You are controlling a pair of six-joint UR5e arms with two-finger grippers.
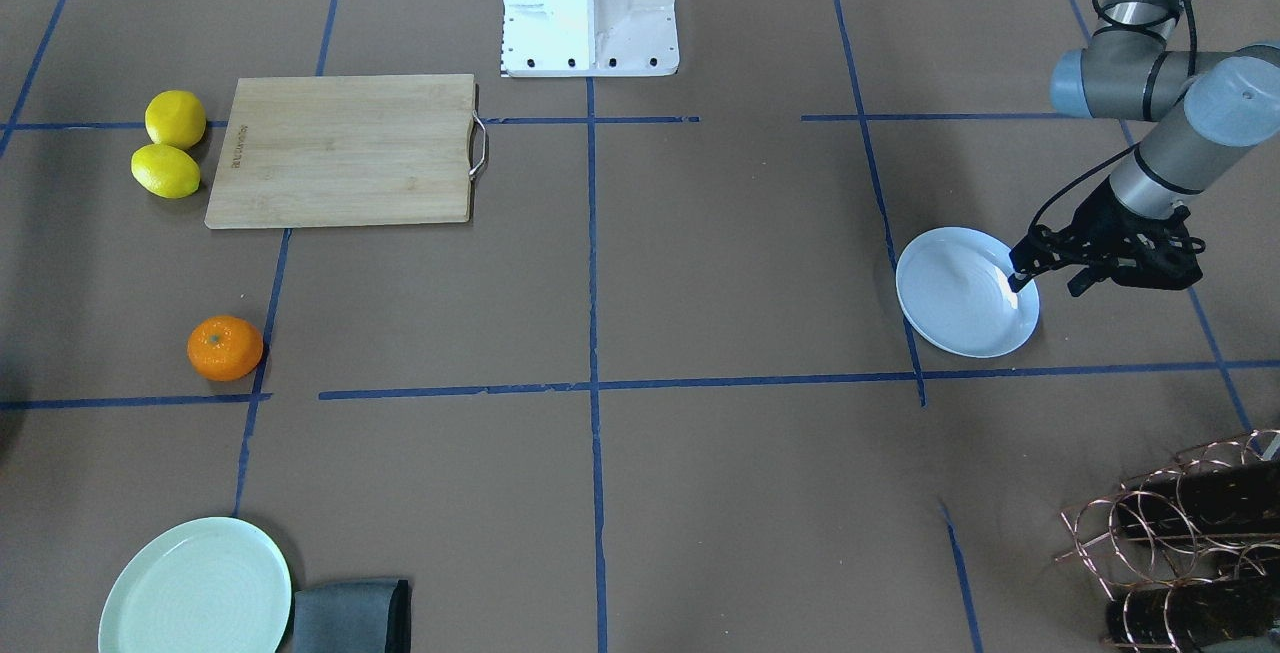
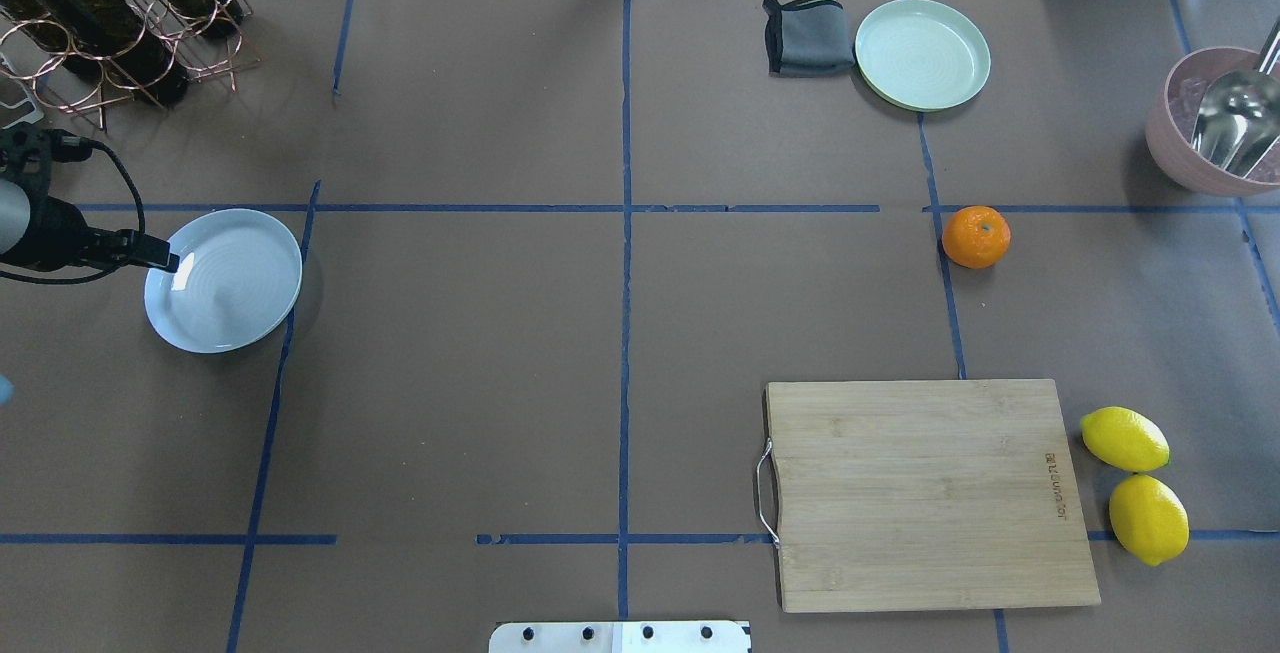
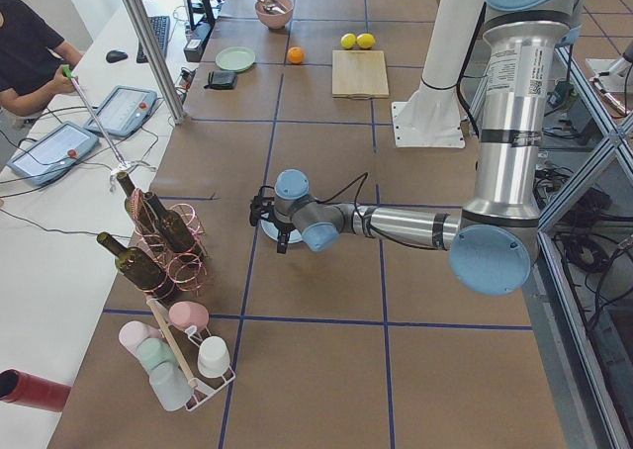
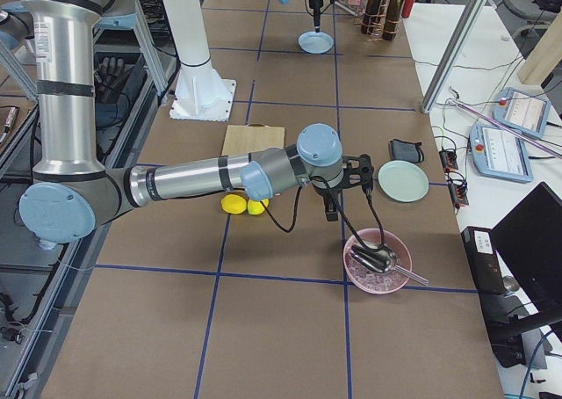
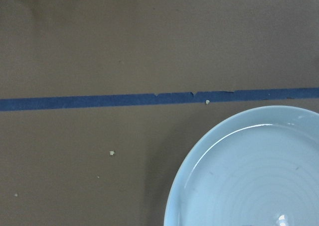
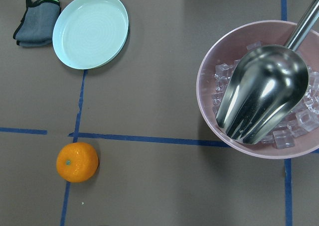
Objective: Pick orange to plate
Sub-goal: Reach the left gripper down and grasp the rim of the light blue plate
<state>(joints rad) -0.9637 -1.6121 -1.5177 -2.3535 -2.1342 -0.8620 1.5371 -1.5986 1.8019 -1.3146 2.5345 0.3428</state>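
Note:
The orange [image 2: 976, 236] rests on the brown table at the right, beside a blue tape line, and shows in the right wrist view [image 6: 77, 162] at lower left. The pale bluish-white plate [image 2: 230, 283] sits far off at the table's left and looks slightly tilted, casting a wide shadow. My left gripper [image 2: 165, 259] is still mostly open at the plate's rim [image 1: 1000, 263]. My right gripper [image 4: 332, 211] hangs above the table near the pink bowl and shows only in the exterior right view, and it is open.
A mint-green plate [image 2: 922, 53] and a folded grey cloth [image 2: 805, 33] lie at the back right. A pink bowl [image 2: 1160, 123] holds ice and a metal scoop. A wooden cutting board [image 2: 925, 493] and two lemons [image 2: 1125, 438] lie front right. A wine rack [image 2: 110, 13] stands back left.

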